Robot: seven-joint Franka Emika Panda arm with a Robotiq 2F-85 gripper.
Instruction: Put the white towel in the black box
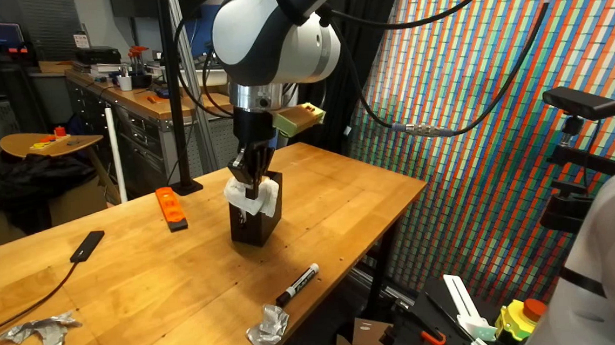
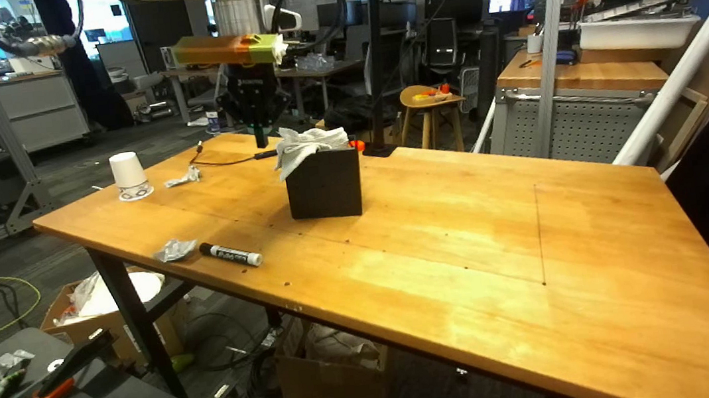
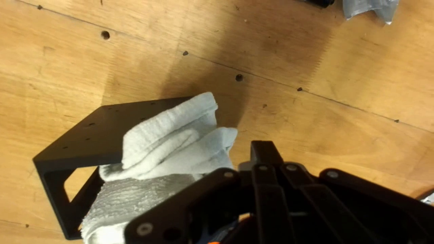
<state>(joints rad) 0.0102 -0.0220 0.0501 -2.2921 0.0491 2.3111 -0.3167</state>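
Observation:
The white towel (image 1: 270,199) lies rumpled in the top of the black box (image 1: 246,232), with folds hanging over the rim. In an exterior view the towel (image 2: 308,143) drapes over one edge of the upright box (image 2: 324,187). In the wrist view the towel (image 3: 173,149) fills much of the box's opening and spills past the box wall (image 3: 91,132). My gripper (image 1: 252,193) is shut with nothing visible between its fingers. The fingertips (image 2: 261,137) are beside the towel, apart from it. The wrist view shows the fingertips (image 3: 266,150) right of the towel. The box's inside is mostly hidden.
An orange level (image 1: 170,208) and a black post (image 1: 175,106) stand near the box. A marker (image 1: 298,285), crumpled foil (image 1: 268,327), another foil piece (image 1: 49,342), a cabled black hub (image 1: 87,246) and a white cup (image 2: 129,175) are on the table.

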